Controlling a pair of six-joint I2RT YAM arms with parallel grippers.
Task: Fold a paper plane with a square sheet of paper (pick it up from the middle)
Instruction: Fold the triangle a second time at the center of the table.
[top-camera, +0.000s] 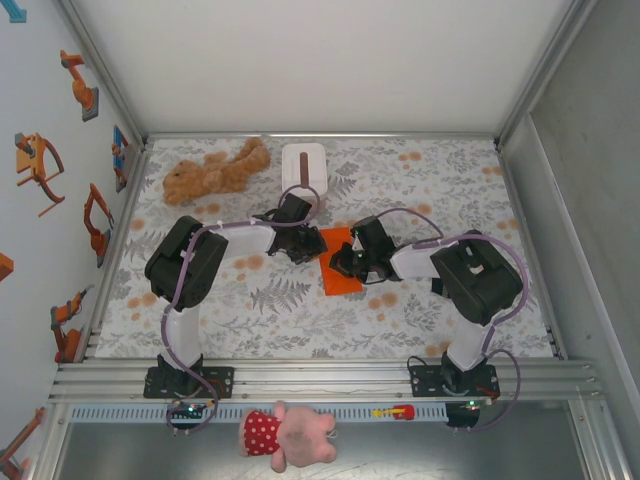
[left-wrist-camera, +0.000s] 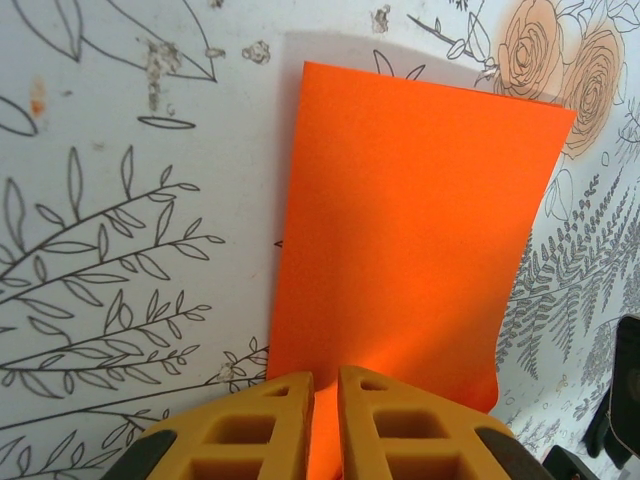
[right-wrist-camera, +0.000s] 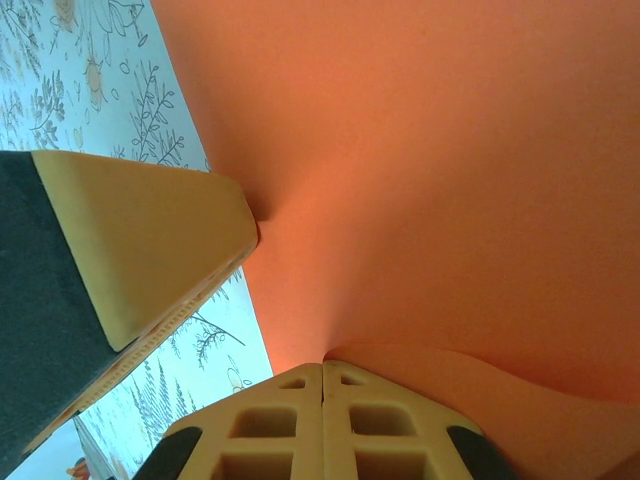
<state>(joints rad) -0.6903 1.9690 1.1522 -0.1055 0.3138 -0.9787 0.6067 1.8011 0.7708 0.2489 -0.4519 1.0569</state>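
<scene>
**A:** Where is the sheet, and who has hold of it?

**B:** The square sheet of paper (top-camera: 337, 278) lies in the middle of the table (top-camera: 450, 310), between the two arms. The right claw (right-wrist-camera: 323, 370) is closed tight, and the sheet's edge runs straight into its tips, so I judge it pinched. The left claw (left-wrist-camera: 325, 385) is opening, just a slit so far with orange showing inside, so it isn't gripping the sheet.

**A:** How will it handle?

**B:** It's featherlight, thin and floppy, and it already bows and puckers by the right claw's tips. It should crease wherever it's squeezed, and it may tear or slip if the claws pull apart. I'd use light pinches at the edges and press folds flat against the table.

**A:** Anything beyond it?

**B:** A white tissue box (top-camera: 302, 165) and a brown teddy bear (top-camera: 215, 172) sit close together on the far side.
</scene>
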